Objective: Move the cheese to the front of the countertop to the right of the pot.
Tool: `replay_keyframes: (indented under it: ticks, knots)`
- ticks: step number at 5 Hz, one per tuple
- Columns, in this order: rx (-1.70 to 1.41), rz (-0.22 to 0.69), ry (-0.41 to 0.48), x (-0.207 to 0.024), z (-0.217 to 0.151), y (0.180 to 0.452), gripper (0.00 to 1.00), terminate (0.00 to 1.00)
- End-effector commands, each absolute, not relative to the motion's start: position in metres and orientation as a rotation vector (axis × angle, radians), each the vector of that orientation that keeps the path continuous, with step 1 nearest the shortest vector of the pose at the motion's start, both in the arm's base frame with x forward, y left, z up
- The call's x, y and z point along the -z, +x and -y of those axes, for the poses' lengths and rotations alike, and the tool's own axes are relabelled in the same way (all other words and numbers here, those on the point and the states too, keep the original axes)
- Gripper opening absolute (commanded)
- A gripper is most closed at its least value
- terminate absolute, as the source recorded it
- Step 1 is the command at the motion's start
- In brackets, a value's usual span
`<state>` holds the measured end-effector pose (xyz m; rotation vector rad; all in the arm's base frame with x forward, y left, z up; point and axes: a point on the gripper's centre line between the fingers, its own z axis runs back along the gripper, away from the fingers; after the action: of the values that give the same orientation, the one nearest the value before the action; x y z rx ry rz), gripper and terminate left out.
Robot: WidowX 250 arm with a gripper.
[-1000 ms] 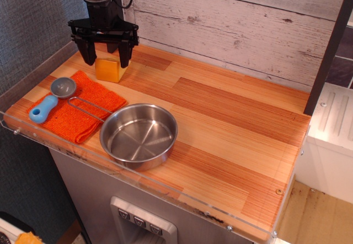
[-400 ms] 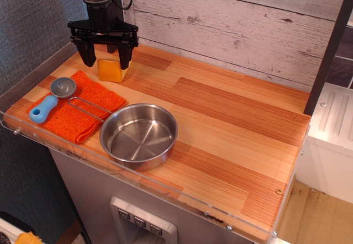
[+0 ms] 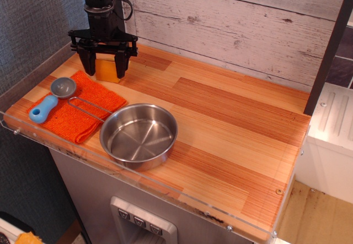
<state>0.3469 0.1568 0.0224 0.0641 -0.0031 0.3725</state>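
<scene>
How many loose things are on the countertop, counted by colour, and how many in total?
Orange: 1, the cloth
Yellow-orange: 1, the cheese
Silver: 1, the pot
Grey with blue handle: 1, the scoop
Total: 4

Pincer lower, narrower around cheese

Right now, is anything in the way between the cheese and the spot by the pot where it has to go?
The cheese sits at the back; the pot is front left. A straight path would brush the pot's right rim, so lift or curve around it.
</scene>
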Motion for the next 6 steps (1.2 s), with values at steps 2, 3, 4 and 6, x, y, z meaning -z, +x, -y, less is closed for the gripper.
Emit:
replay_keyframes:
  ticks: [2,3,4,6]
  knots:
    - [-0.284,0.117,0.008,-0.083,-0.137,0.347,0.00,0.00]
    - [-0.232,0.154,-0.067,-0.108,-0.107,0.336,0.00,0.00]
    - [-0.183,0.196,-0.100,-0.121,-0.066,0.321,0.00,0.00]
    - [-0.014,0.149,-0.154,-0.100,0.020,0.259,0.00,0.00]
